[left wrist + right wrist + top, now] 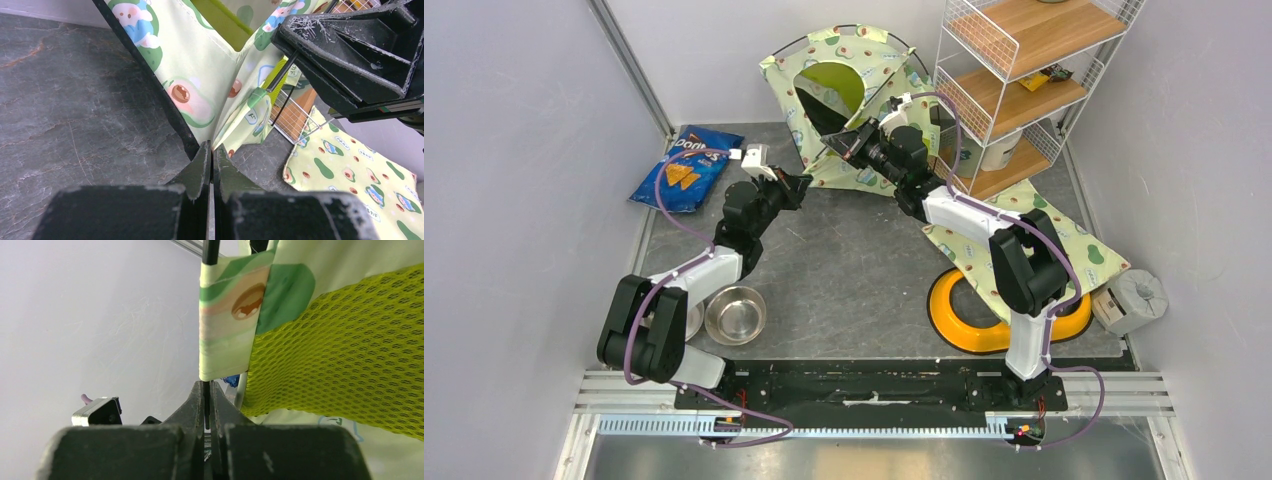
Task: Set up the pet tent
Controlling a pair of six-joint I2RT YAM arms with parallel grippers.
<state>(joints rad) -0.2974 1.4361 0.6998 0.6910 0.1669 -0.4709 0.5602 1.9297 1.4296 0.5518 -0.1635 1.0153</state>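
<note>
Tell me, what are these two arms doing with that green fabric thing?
They are putting up a pet tent, which stands half-raised at the back of the table beside a wire shelf. The right gripper is clamped on a thin black pole where it leaves a fabric sleeve of the tent. The left gripper is shut at the tent's bottom corner and seems to pinch it, probably to steady it.

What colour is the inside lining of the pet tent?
Lime green inside the pale-green avocado-print fabric tent, seen through its doorway, best in the top view.
</note>
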